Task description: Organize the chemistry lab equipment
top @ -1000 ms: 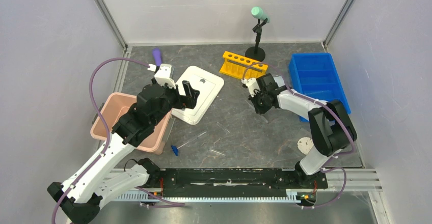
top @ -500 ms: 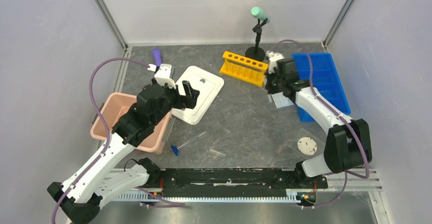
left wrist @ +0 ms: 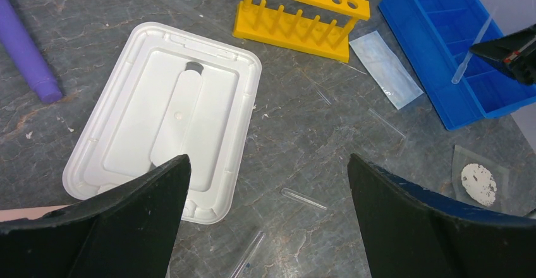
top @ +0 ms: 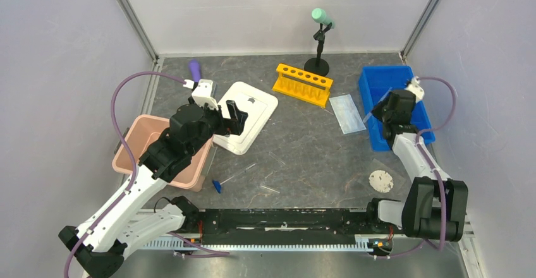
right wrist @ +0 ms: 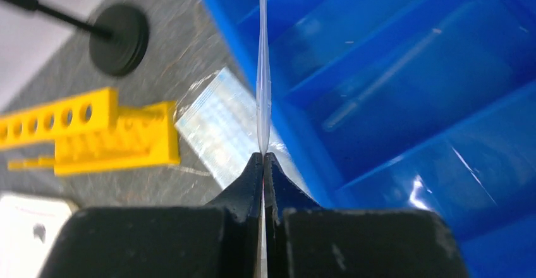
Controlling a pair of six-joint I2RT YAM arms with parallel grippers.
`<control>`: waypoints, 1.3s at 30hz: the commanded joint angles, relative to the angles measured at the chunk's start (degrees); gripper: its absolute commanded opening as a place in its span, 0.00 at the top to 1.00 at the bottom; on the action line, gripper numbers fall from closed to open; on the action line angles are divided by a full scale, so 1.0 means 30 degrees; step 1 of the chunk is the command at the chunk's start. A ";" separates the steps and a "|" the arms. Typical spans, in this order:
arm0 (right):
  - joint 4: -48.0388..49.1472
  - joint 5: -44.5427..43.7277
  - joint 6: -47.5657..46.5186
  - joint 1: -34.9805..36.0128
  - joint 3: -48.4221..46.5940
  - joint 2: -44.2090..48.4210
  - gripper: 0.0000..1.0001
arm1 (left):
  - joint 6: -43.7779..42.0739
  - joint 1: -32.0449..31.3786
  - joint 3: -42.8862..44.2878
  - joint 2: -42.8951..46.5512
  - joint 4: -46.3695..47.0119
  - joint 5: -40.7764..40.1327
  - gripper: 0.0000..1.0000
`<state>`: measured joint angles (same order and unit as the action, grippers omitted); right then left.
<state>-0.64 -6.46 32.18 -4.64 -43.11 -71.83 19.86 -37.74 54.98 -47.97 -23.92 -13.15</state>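
My right gripper [top: 385,110] is shut on a thin clear tube [right wrist: 263,69] and holds it above the left edge of the blue bin [top: 404,82]. The tube sticks out past the fingertips [right wrist: 263,158] and also shows in the left wrist view [left wrist: 471,50]. The pale blue face mask [top: 347,112] lies flat just left of the bin. The round dish with a white disc [top: 380,181] lies at the near right. A blue-capped tube [top: 231,178] and loose clear tubes [top: 270,189] lie at the near middle. My left gripper [top: 237,117] is open and empty over the white tray.
A yellow tube rack [top: 303,83] stands at the back middle, with the black stand [top: 319,44] behind it. A white tray [top: 249,110], a pink basin [top: 142,140] and a purple cylinder [top: 194,71] are on the left. A thin tube-like shape [right wrist: 379,82] lies blurred inside the bin.
My right gripper has swung from the table's middle to the right, over the blue bin's left edge, still shut on the thin tube. The face mask now lies uncovered. The left arm has not moved.
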 commanded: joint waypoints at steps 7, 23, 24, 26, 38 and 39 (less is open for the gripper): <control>0.4861 -0.3724 0.9204 -0.2619 0.3509 0.1645 1.00 | -0.0306 -0.0048 -0.0016 0.0215 0.0445 0.0088 0.00; 0.5205 -0.4139 1.1980 -0.4484 0.3628 -0.0702 1.00 | -0.0291 -0.0049 -0.0042 0.0352 0.0445 0.0100 0.00; 0.5220 -0.3991 1.2095 -0.4556 0.3593 -0.0904 1.00 | -0.0291 -0.0048 -0.0046 0.0344 0.0445 0.0066 0.00; 0.5304 -0.3560 1.2436 -0.4730 0.3617 -0.1312 0.99 | -0.0291 -0.0048 -0.0010 0.0355 0.0445 0.0061 0.00; 0.5124 -0.2318 1.0592 -0.5274 0.2751 -0.1314 0.78 | -0.0293 -0.0048 -0.0046 0.0333 0.0449 0.0025 0.00; 0.4947 -0.2248 1.0357 -0.5278 0.2621 -0.1260 0.76 | -0.0291 -0.0048 -0.0021 0.0320 0.0460 0.0043 0.00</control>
<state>13.72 -13.93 66.70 -20.01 -31.73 -77.52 19.86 -37.74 54.98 -47.79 -23.92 -13.02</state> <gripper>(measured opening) 0.206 0.994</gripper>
